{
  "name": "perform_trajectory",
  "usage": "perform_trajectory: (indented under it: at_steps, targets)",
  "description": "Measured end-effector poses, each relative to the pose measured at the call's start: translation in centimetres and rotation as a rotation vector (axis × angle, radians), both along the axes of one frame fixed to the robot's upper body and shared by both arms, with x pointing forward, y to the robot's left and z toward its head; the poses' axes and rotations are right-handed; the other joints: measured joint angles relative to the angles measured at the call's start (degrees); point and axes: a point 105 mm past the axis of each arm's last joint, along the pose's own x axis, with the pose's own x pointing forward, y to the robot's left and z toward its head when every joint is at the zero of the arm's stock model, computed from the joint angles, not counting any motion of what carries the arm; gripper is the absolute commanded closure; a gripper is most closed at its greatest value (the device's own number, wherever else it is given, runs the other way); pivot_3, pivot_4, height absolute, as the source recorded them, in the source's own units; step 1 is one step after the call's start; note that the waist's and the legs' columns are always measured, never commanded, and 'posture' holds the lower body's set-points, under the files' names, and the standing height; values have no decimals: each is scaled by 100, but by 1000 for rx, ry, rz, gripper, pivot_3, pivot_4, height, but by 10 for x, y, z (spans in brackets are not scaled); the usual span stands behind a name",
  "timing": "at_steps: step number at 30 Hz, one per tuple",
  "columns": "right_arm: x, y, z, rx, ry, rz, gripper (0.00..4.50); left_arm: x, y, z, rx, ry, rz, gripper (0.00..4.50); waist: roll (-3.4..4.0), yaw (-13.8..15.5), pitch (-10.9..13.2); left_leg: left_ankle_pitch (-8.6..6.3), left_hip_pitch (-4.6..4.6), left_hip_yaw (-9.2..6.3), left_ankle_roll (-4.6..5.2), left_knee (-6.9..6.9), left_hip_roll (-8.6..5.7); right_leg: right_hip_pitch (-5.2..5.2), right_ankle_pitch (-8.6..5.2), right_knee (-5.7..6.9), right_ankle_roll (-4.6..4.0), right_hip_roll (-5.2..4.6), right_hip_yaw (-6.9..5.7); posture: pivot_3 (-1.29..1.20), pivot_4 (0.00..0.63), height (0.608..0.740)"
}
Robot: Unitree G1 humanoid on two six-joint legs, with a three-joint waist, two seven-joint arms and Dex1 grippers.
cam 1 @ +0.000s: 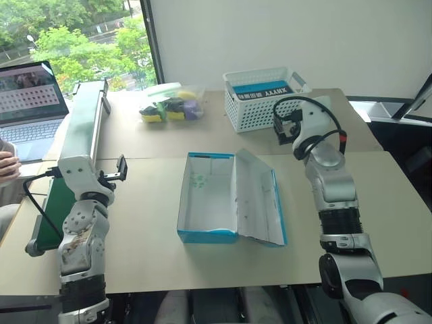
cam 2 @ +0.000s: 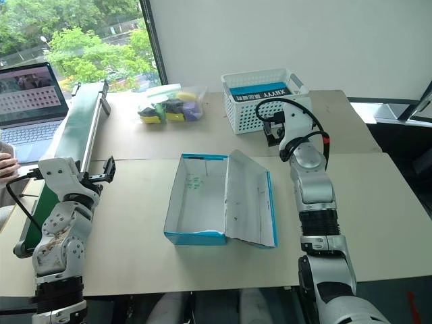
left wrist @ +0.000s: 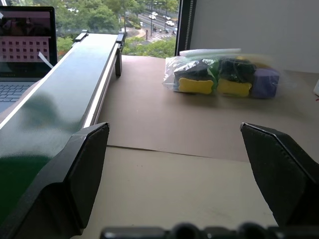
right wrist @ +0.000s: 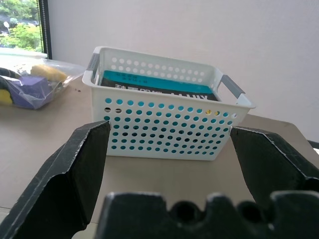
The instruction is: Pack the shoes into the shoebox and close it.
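Beige tables (cam 1: 148,223) before a white wall (cam 1: 283,34); window (cam 1: 74,34) showing trees.

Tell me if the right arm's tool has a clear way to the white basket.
Probably yes: the right tool is open and faces the white basket, with bare table between them.

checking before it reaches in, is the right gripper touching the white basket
Apart. In the right wrist view the right gripper has open fingers with bare table between them and the white basket further ahead.

Open shoebox (cam 2: 202,202) lies empty on the table (cam 2: 135,263) between both arms
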Motion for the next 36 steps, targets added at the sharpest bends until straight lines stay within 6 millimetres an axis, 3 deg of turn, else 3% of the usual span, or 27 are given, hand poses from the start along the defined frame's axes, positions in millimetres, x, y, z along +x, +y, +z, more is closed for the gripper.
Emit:
perform_trajectory:
  at_steps: [2, 4, 8, 11, 14, 17, 21, 25, 29, 36]
  targets:
    - [0, 2, 0, 8, 3, 1, 49, 0, -1, 0, 3, 1, -3, 0, 0, 1, 0, 0, 0, 0, 0, 0, 0, 0, 0, 0, 0, 0, 0, 0, 150, 739]
    - [-1, 15, -1, 52, 8, 16, 49, 1, -5, -1, 13, 5, -29, 0, 0, -20, 0, 0, 2, 0, 0, 0, 3, -1, 0, 4, 0, 3, 1, 0, 150, 739]
    - [-2, 62, 5, 106, 6, 132, 49, 0, -13, 2, 21, -6, -80, 0, 0, -46, 0, 0, 5, 0, 0, 0, 3, -5, 0, 12, -1, 5, 5, 0, 150, 739]
    - [-8, 106, 34, 149, -23, 315, 49, -14, 9, 6, 86, 8, -47, 0, 2, -118, 1, 0, 0, -1, 0, -6, 7, -17, 0, 14, -1, 8, 7, 0, 150, 739]
    - [-41, 164, 65, 144, -46, 641, 49, -32, 32, 12, 118, 27, -16, 0, 4, -137, 2, -1, -1, -13, 0, -15, 13, -12, 0, 18, -2, 8, -9, 0, 150, 739]
    - [-78, 203, 60, 38, 7, 911, 49, -48, 48, 1, 111, 107, 12, 0, 3, -96, 3, -1, 0, -19, 0, -12, 5, -4, -1, -1, -2, -4, -20, 0, 150, 739]
    - [-107, 214, 39, -63, 102, 1104, 49, -69, 72, -12, 92, 208, 69, 0, 0, 2, 3, 0, 6, -20, 0, -4, 2, 3, -3, -1, -5, -9, -29, 0, 150, 739]
    - [-135, 220, -1, -234, 225, 1270, 49, -82, 77, -21, 53, 283, 48, 0, -1, 7, 3, 0, 11, -18, 0, -6, 3, 3, -8, 2, -11, -7, -30, 0, 150, 739]
    - [-136, 221, -20, -332, 242, 1263, 49, -84, 71, -26, 27, 310, 6, 0, -2, -10, 3, 0, 11, -16, 0, -6, 4, 0, -8, 3, -12, -4, -28, 0, 150, 739]
    - [-121, 218, -40, -284, 274, 1191, 49, -87, 70, -36, -11, 344, 5, 0, -5, -4, 2, 0, 9, -16, -1, -8, 5, -3, -8, 3, -12, -4, -26, 0, 150, 739]
